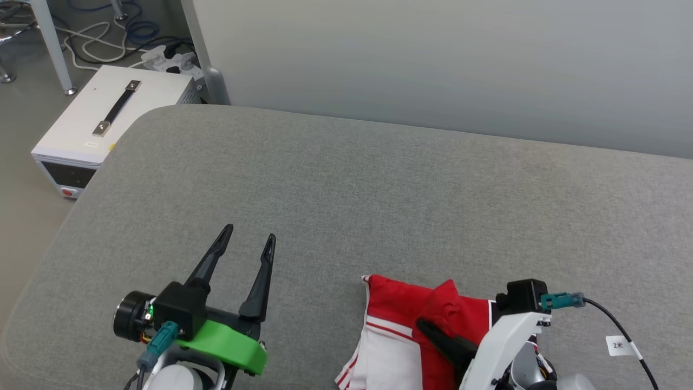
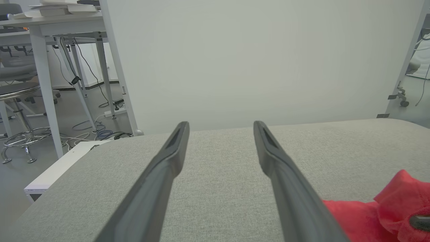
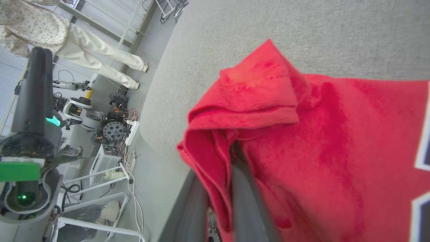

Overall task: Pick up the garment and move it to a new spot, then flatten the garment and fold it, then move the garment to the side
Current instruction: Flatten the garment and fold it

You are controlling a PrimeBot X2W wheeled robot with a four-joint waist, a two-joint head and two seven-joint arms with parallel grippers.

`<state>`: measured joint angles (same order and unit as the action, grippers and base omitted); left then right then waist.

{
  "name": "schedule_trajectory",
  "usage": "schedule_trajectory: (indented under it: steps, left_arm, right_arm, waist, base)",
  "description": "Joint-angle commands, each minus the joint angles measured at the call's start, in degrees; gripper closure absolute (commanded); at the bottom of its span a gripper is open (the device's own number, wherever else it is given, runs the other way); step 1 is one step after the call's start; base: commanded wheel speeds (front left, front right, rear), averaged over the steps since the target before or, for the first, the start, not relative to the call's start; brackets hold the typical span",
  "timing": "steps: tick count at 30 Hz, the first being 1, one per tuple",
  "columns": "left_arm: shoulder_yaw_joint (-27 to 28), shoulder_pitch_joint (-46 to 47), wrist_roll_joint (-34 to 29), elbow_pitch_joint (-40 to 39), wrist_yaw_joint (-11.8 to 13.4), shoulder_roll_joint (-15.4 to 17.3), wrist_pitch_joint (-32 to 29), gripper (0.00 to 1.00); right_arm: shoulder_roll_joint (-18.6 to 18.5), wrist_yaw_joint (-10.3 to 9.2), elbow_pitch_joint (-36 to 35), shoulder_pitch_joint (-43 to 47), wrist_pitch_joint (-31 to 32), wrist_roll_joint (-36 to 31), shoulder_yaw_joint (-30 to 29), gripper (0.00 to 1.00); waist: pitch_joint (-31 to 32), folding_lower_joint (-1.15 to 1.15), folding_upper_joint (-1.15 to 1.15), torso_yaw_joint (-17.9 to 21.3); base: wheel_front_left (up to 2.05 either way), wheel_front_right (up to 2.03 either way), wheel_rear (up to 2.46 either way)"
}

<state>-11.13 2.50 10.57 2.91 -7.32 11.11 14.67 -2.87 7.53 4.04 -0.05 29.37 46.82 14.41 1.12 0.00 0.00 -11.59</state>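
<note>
A red soft-cloth garment [image 3: 302,141] lies on a grey woven surface [image 3: 268,33], which extends above and to the left of the garment. The right gripper [image 3: 226,161], its two long dark fingers [image 3: 243,191] rising from below the garment, is closed upon a raised, bunched fold at the garment's left edge. A dark, white-outlined print [image 3: 425,222] marks the garment's right edge. Far left of the garment stands the left gripper [image 3: 35,57] with a green housing; above-left of the garment, a person's legs [image 3: 97,57] in pale trousers.

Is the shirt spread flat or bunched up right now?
Neither. The garment lies partly folded on the grey table top, with a red fold pinched up in the shut right gripper.
</note>
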Motion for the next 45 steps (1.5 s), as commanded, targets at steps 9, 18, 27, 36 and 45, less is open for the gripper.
schedule_trajectory:
  steps: [9,18,27,36,45]
  left_arm:
    - [-0.9,0.7,0.5,0.4,-0.2,0.0,0.3,0.00]
    - [-1.4,0.9,0.6,1.2,-0.2,0.2,0.3,0.00]
    - [-1.5,0.1,0.9,1.2,-0.2,0.7,0.3,0.00]
    - [-0.9,-0.2,1.2,0.6,-0.2,0.0,0.3,0.00]
    - [-0.3,-0.2,1.8,0.0,-0.2,-1.3,0.3,0.00]
  right_arm:
    - [0.0,-0.04,11.2,-6.2,-6.0,-0.4,3.6,1.00]
    - [0.0,-0.04,15.7,-9.2,-9.2,4.0,10.4,0.00]
    - [0.0,-0.04,13.5,-12.5,-11.8,9.2,14.9,0.00]
    - [-8.3,-0.04,8.0,-17.7,-17.3,-11.7,10.4,0.00]
    - [-16.9,-0.04,1.9,-15.5,-25.5,-26.7,1.4,0.00]
  waist:
    - [-1.6,0.00,0.00,-2.0]
    - [-1.3,0.00,0.00,-2.6]
    - [0.7,0.00,0.00,-0.9]
    - [0.3,0.00,0.00,2.2]
    - [-0.9,0.00,0.00,5.0]
  base:
    - [0.00,0.00,0.00]
    - [0.00,0.00,0.00]
    - [0.00,0.00,0.00]
    - [0.00,0.00,0.00]
    - [0.00,0.00,0.00]
